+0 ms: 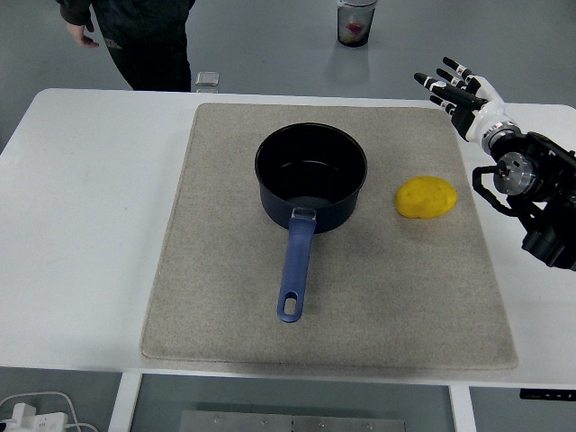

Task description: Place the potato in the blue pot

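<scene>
A yellow potato [427,198] lies on the grey mat, to the right of the blue pot [310,175]. The pot stands upright near the mat's middle, empty inside, with its blue handle [295,265] pointing toward the near edge. My right hand [457,93] is raised above the mat's far right corner, behind and to the right of the potato, fingers spread and holding nothing. The right arm [535,193] comes in from the right edge. The left arm is out of view.
The grey mat [216,297] covers the middle of the white table [81,225]. A person in dark clothes [144,36] stands at the far left. A clear cup [355,22] and a small clear object [207,82] sit at the back.
</scene>
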Robot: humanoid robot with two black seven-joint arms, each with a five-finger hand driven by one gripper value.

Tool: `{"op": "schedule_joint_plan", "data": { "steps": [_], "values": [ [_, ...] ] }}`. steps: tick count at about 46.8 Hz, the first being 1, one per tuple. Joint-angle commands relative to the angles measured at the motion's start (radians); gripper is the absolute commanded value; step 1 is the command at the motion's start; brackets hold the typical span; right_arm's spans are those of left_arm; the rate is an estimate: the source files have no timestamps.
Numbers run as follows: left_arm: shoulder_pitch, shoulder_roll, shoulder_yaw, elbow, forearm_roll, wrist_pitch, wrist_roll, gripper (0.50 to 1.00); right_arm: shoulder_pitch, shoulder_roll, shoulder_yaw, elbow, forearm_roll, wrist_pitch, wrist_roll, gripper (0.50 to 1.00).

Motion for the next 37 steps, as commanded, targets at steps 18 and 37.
{"op": "schedule_joint_plan", "data": {
  "steps": [18,37],
  "values": [
    [0.0,0.0,0.0,0.002,0.0,-0.055,0.006,0.996,0.0,0.002,0.0,0.0,0.0,0.0,0.0,0.95],
    [0.0,0.0,0.001,0.002,0.0,-0.055,0.006,0.996,0.0,0.002,0.0,0.003,-0.008,0.003,0.0,0.95]
  ]
}}
